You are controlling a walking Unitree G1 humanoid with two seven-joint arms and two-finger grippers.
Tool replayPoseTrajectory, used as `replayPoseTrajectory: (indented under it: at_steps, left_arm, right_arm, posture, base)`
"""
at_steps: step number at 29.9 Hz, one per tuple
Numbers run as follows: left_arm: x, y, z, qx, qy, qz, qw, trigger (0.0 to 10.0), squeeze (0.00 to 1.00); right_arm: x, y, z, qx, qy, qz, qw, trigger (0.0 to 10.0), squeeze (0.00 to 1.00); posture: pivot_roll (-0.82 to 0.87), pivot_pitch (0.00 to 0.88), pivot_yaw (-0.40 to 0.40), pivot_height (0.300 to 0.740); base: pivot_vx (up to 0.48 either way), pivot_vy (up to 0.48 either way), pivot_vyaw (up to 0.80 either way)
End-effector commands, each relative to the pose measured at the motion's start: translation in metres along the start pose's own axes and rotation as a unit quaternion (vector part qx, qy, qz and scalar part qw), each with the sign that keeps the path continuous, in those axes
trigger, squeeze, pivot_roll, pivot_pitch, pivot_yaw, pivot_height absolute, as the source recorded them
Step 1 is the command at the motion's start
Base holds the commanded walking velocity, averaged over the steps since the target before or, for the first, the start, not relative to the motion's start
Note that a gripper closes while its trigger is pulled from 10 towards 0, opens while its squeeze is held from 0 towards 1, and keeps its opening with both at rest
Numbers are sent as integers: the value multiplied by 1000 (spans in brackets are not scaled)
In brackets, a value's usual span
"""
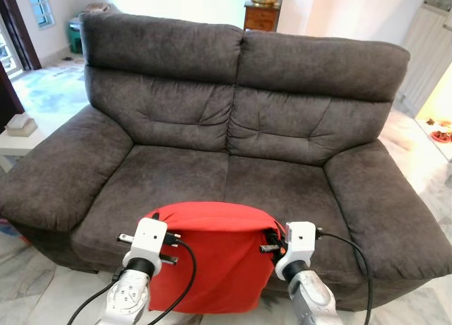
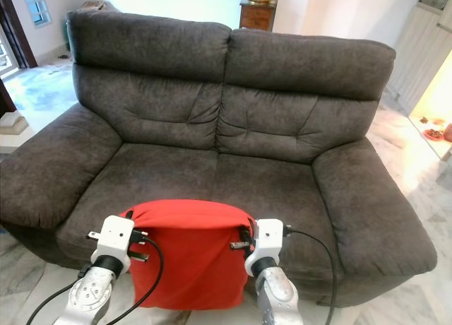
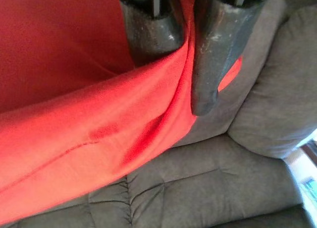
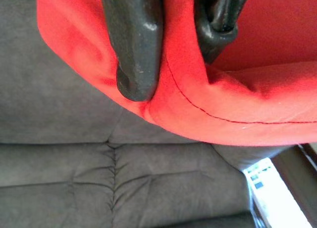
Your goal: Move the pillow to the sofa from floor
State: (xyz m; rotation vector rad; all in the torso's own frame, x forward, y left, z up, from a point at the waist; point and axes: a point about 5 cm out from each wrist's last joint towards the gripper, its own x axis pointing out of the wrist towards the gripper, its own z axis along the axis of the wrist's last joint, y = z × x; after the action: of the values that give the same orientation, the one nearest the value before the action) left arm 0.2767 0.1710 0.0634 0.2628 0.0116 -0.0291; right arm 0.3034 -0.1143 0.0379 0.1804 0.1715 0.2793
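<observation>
A red pillow [image 1: 212,258] hangs upright between the two grippers, held off the floor just in front of the near edge of the dark grey sofa [image 1: 233,113], its top edge level with the seat cushions and its lower part dangling before the sofa's front. The left gripper [image 3: 185,54] has its jaws closed on the pillow's left top corner; the left wrist view shows the red fabric pinched between the two black fingers [image 3: 213,49], with the tufted sofa back beyond. The right gripper [image 4: 173,49] has its jaws clamped on the right top corner, and the right wrist view shows a stitched seam running along the pillow's edge, a detail the head views do not resolve. The head views show a wooden cabinet [image 1: 263,16] behind the sofa and a low white table [image 1: 14,145] at far left. No writing or label is readable anywhere.
</observation>
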Motion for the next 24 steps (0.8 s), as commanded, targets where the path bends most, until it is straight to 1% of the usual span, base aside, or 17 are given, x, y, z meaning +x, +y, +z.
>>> replayPoseTrajectory:
  at_steps: [1,12,14,19,24]
  left_arm:
    - [2,21,12,0,-30,52,998,10000,0]
    - [0,24,12,2,-30,55,998,10000,0]
    - [0,24,12,2,-29,54,998,10000,0]
    - [-1,24,12,3,-29,53,998,10000,0]
    - [-3,23,12,11,-28,46,999,10000,0]
  right_arm:
    - [-5,-28,15,5,-45,-69,997,10000,0]
    - [-5,-28,14,8,-40,-75,996,10000,0]
    - [-5,-27,12,1,-32,-73,997,10000,0]
    - [-5,-26,12,1,-32,-73,997,10000,0]
    - [-5,-25,12,0,-39,-69,997,10000,0]
  posture:
    - [182,0,-40,740]
    - [184,0,-40,740]
    - [184,0,-41,740]
    - [185,2,-40,740]
    - [186,5,-40,740]
  base:
    - [0,-255,0]
    - [0,-252,0]
    - [0,-255,0]
    - [0,-252,0]
    - [0,0,0]
